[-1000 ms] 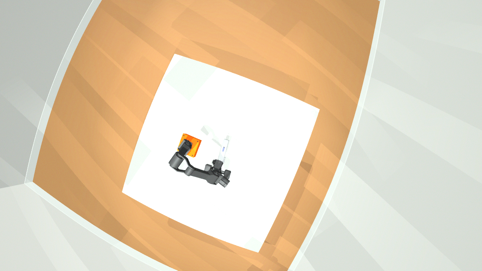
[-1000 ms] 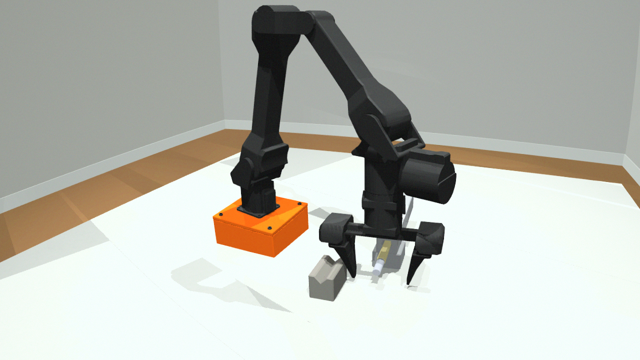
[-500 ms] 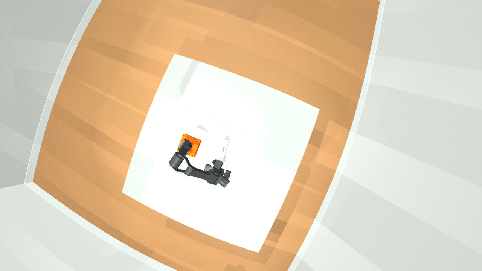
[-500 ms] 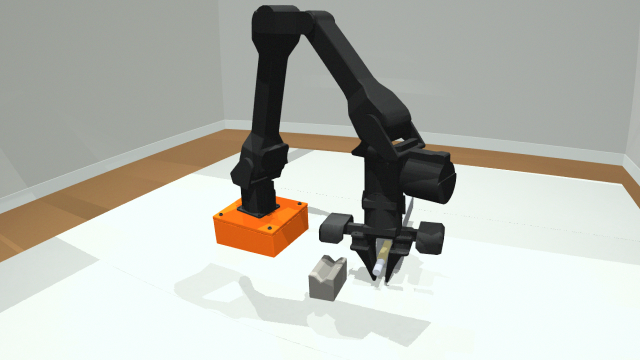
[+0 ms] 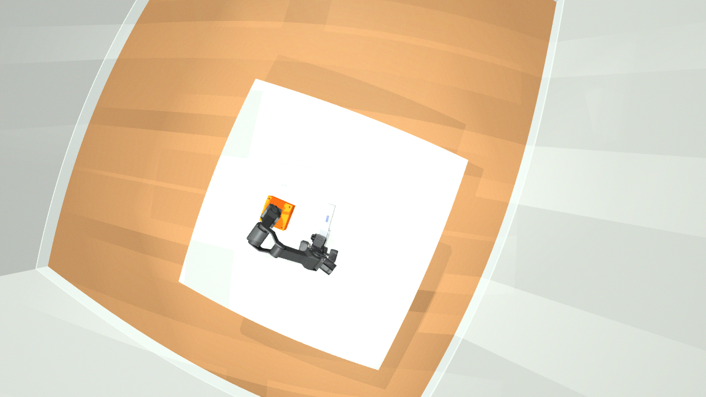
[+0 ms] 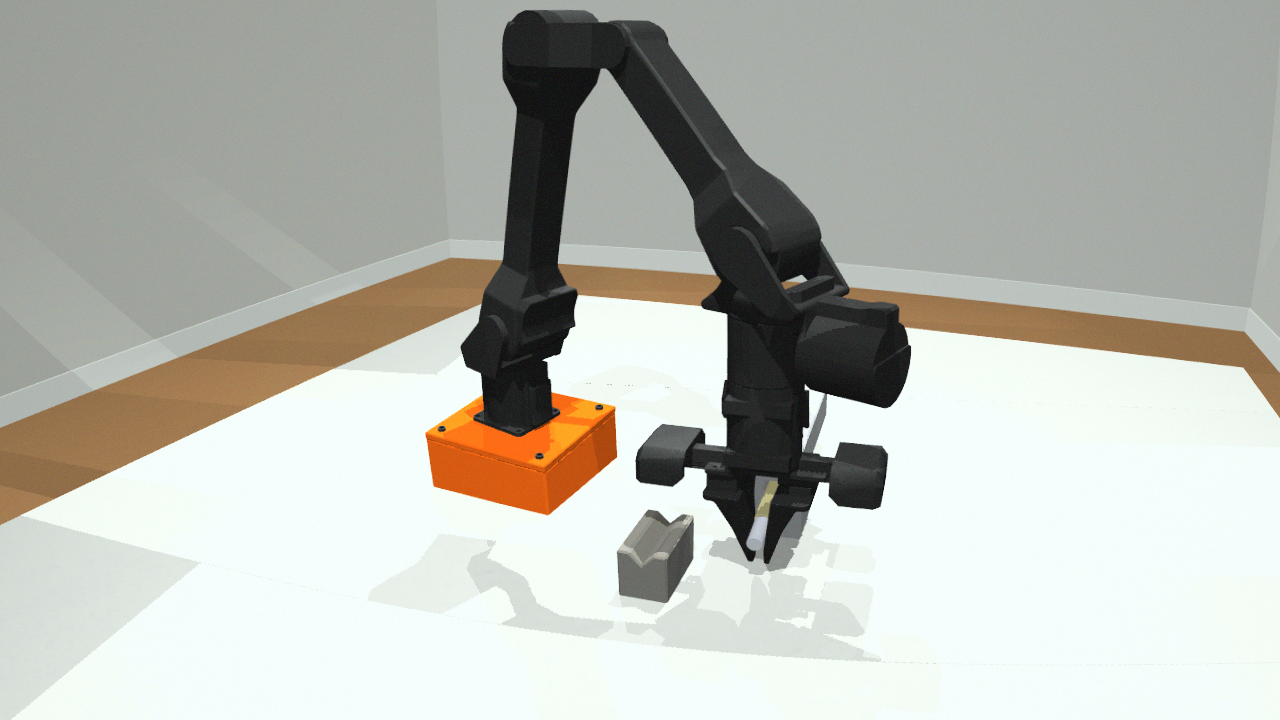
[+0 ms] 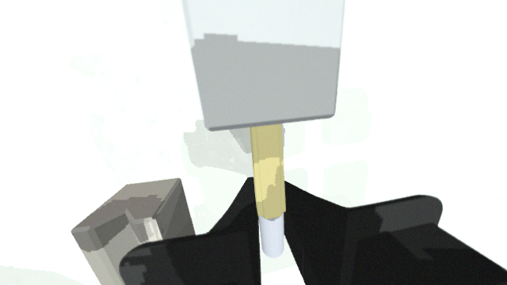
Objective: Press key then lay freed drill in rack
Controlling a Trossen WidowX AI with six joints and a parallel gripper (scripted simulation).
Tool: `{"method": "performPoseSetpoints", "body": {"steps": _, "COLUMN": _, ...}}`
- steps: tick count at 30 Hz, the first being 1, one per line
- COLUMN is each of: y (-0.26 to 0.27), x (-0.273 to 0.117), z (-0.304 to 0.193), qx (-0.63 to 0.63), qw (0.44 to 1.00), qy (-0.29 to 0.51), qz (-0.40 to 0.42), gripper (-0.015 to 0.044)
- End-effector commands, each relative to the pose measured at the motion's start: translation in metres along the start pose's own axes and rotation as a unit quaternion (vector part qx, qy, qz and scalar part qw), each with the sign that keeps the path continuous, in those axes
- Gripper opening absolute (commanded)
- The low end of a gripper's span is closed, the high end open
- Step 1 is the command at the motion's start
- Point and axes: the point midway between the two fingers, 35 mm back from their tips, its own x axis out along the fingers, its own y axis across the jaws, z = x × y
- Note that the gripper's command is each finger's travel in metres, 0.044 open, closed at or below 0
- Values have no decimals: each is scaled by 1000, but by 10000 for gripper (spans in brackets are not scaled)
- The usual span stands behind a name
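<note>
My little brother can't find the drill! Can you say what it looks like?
Find the black gripper. Between its fingers is the drill, a thin stick. It's yellow with a pale round end, unlike the chunky gray notched rack.

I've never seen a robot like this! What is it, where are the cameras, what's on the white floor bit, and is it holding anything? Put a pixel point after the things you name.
It's one black robot arm, bolted onto an orange box (image 5: 287, 220) (image 6: 492, 479). Its gripper (image 6: 758, 557) (image 7: 260, 181) is like two pinching fingers.

One picture looks down from high above, one looks from the side, and one comes from the arm's wrist, close to the fingers.

On the white surface sits a small gray block with a notch on top (image 6: 644, 577) (image 7: 107, 222), probably the rack. Nearby is a long pale machine (image 5: 329, 214) (image 7: 267, 83). A yellow rod with a pale round tip (image 7: 269, 170) sticks out of it. That's probably the drill, and the fingers are closed on it.
</note>
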Motion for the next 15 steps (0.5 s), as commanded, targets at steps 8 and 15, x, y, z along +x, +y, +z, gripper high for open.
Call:
{"method": "performPoseSetpoints", "body": {"steps": 8, "y": 2, "x": -2, "z": 1, "qx": 2, "qw": 1000, "qy": -1, "qz": 0, "gripper": 0}}
{"method": "performPoseSetpoints", "body": {"steps": 15, "y": 1, "x": -1, "z": -7, "qx": 2, "qw": 1000, "qy": -1, "qz": 0, "gripper": 0}}
